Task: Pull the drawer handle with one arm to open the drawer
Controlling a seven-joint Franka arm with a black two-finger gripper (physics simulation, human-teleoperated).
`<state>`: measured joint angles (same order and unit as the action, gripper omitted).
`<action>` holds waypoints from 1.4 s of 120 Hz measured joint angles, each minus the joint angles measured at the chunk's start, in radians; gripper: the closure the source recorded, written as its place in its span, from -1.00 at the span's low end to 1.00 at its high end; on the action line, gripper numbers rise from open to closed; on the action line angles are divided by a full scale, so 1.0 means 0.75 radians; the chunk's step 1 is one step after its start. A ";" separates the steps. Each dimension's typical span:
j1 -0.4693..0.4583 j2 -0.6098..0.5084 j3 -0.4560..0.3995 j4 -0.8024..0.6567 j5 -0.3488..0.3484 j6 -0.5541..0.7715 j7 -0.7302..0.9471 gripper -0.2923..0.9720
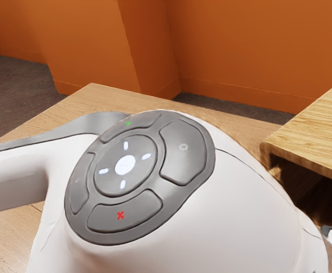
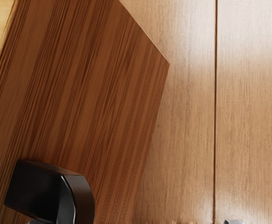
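Arm [image 1: 222, 227] looming over table [image 1: 86, 102] | drawer cabinet [image 1: 314, 136] sitting at exterior view's right, beside arm | gripper [image 2: 47, 198] hovering just over dark panel [image 2: 80, 102] | gripper spread: cannot tell

My arm [image 1: 251, 227] sits very close to the side camera, its white shell bulking large in the foreground. The grey button disc [image 1: 138, 173] on its top faces up toward the lens. It has a white centre key ringed by four small ticks, a green dot on the far segment and a red cross on the near one. A white link [image 1: 9, 185] runs off toward the exterior view's left.
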<state>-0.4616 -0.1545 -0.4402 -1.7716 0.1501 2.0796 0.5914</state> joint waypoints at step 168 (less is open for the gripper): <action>-0.262 -0.466 0.073 -0.307 -0.183 -0.151 -0.051 -0.29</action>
<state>-0.6581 -0.5039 -0.3858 -2.0022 0.0127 1.9662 0.5529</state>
